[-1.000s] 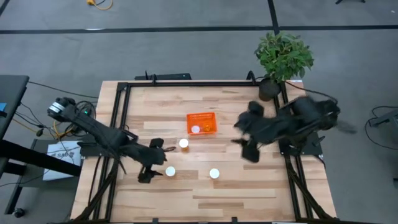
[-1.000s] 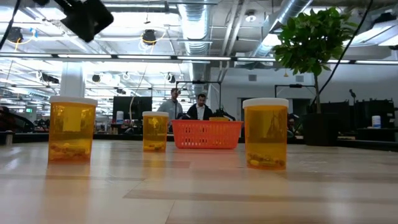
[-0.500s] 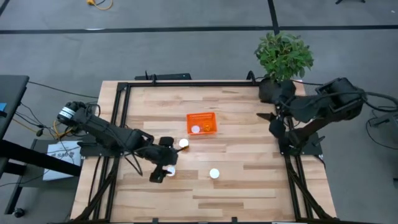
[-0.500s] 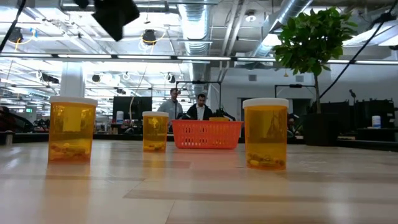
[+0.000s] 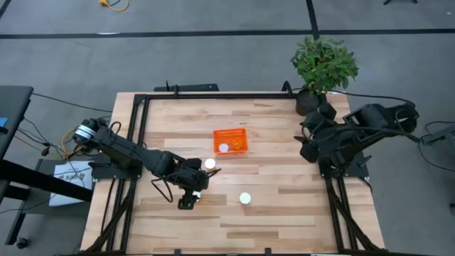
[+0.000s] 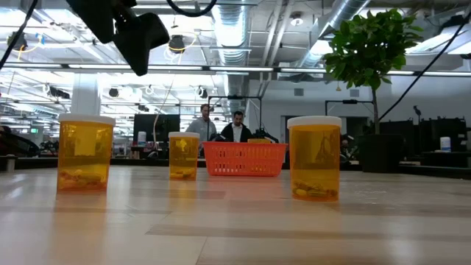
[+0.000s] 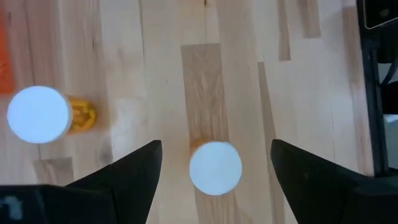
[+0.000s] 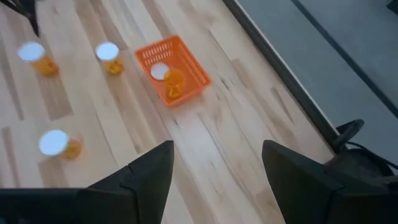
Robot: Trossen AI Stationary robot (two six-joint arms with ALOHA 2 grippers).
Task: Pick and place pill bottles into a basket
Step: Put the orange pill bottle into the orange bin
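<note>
My left gripper (image 7: 215, 186) is open and hangs above a white-capped amber pill bottle (image 7: 215, 167), one finger on either side of it, touching nothing. In the low view this bottle (image 6: 85, 152) stands on the table with the gripper (image 6: 125, 33) above it. In the high view the gripper (image 5: 190, 193) covers it. Two more bottles (image 5: 210, 163) (image 5: 244, 198) stand upright on the table. The orange mesh basket (image 5: 230, 135) holds one bottle (image 5: 224, 148). My right gripper (image 8: 214, 180) is open and empty, raised near the table's right edge (image 5: 306, 146).
A potted green plant (image 5: 323, 64) stands at the table's far right corner, close to my right arm. A black frame (image 5: 135, 142) runs around the wooden table top. In the low view, people (image 6: 221, 126) show in the room behind the basket.
My left gripper has gone toward the table's right edge and now stands over the near-left bottle, a little lower in the low view. My right gripper has drawn back from the table's middle toward the right and far edges. The bottles and the basket have stayed put.
</note>
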